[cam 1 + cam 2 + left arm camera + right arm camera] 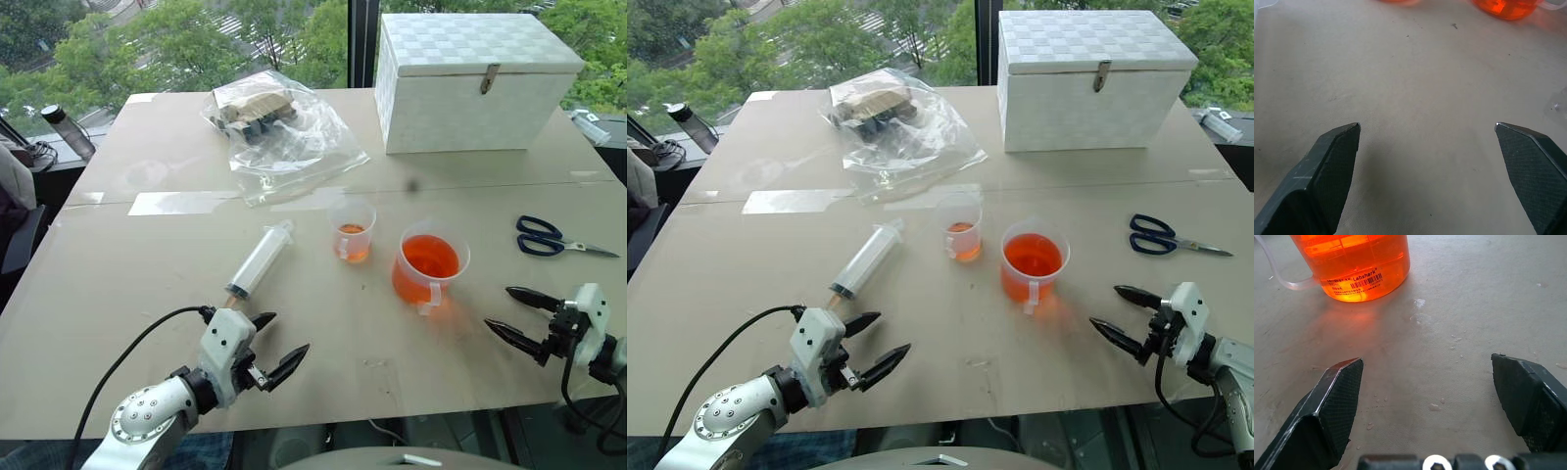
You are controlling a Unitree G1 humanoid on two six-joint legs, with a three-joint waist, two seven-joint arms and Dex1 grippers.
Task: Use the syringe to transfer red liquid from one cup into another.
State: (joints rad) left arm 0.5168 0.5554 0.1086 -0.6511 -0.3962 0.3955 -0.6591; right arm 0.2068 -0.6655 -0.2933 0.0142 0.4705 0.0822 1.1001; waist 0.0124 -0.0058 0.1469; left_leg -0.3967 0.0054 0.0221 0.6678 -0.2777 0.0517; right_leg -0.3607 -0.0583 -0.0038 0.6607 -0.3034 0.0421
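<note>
Left end effector [273,345] spread wide and empty near syringe [259,260], right end effector [511,314] likewise, beside beaker [428,264].

One syringe [259,260], two cups: beaker [428,267], small cup [352,231]; one scissors [551,238], box [473,80], bag [279,132].

We cannot make out what is inside the crumpled clear bag [279,127] at the far side of the table [118,264]; only dark and tan shapes show through the plastic. At the far left a dark bottle [69,130] is too small for us to read. A pale object [591,125] at the far right edge is cut off. In the left wrist view the beaker [1506,7] and the small cup [1396,1] are cropped to slivers.
</note>
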